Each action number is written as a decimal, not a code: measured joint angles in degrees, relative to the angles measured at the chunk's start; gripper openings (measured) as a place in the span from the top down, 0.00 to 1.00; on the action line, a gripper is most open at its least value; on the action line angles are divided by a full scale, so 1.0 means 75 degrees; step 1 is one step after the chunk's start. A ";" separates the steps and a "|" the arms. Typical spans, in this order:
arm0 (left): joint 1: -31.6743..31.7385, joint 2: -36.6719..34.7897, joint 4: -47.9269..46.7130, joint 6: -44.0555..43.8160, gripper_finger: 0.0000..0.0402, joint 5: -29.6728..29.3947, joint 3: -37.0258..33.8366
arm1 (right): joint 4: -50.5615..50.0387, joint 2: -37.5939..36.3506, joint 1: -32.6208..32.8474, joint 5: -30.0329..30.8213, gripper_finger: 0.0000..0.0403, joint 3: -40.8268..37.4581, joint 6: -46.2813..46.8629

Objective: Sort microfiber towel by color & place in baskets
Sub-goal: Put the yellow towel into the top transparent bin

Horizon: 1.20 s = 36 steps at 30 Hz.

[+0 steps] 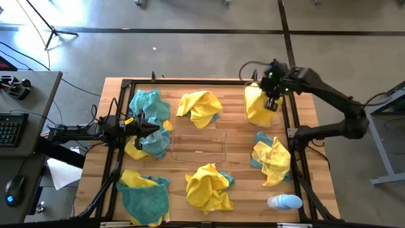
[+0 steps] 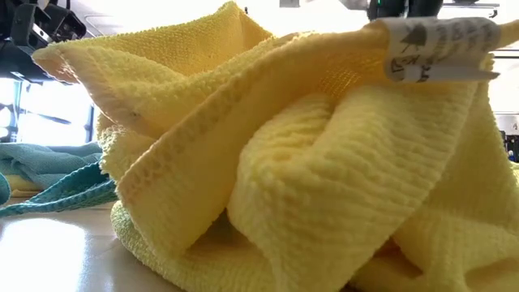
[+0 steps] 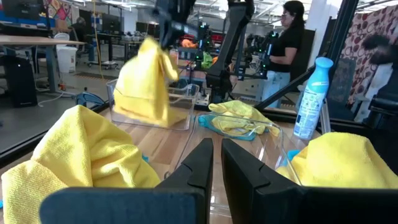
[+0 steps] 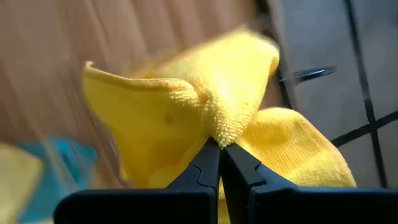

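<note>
Right claw pinches yellow towel, apparently over far-right basket; left claw shut, empty.

Centre: basket, between towel heaps far and near.
Left side: towel heaps far, near; left gripper above the far one.
Far right: second basket, right gripper above it, pinching a towel.
Near right: bottle.

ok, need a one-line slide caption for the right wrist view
Right gripper shut on a yellow towel, lifting it by a pinched fold above the wooden table.
</note>
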 joint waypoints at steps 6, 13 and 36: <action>-0.0001 0.0000 0.0000 0.0000 0.95 0.0003 0.0000 | 0.1434 0.0003 0.0046 -0.0318 1.00 -0.1867 -0.1466; 0.0000 0.0000 0.0000 0.0000 0.95 0.0002 0.0000 | 0.2993 0.0000 0.0111 -0.0709 1.00 -0.3175 -0.2797; -0.0002 0.0000 0.0000 0.0000 0.95 0.0003 0.0000 | 0.4079 0.0376 0.0059 -0.1023 1.00 -0.4056 -0.1748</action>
